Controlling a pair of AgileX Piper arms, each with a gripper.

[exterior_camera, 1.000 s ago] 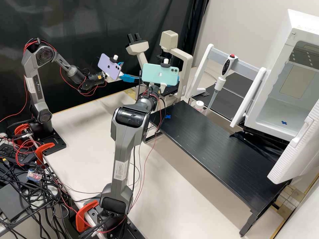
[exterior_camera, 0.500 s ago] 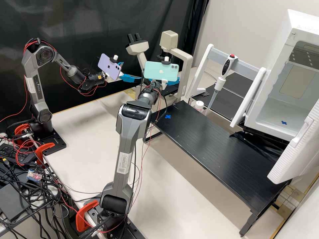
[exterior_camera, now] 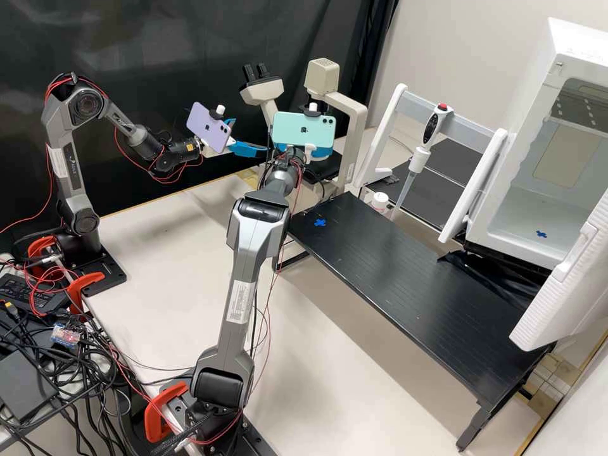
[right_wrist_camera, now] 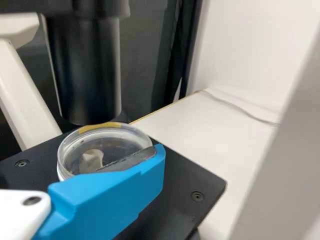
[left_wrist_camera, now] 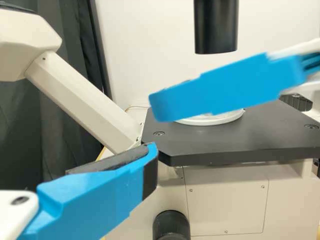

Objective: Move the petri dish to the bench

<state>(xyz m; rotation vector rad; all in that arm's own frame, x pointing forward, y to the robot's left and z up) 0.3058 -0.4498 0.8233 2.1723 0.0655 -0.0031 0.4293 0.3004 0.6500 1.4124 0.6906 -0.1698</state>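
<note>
Right gripper (right_wrist_camera: 158, 159) is hovering by the petri dish (right_wrist_camera: 81, 156), fingers apart, left gripper (exterior_camera: 249, 136) gaping too; the dish is sitting on the microscope stage (right_wrist_camera: 182, 172).

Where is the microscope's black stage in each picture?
High view: stage just below the teal phone.
Left wrist view: stage beneath the black cylinder.
Right wrist view: stage beneath the petri dish.
Shared landmark: the slanting cream eyepiece tube.
</note>
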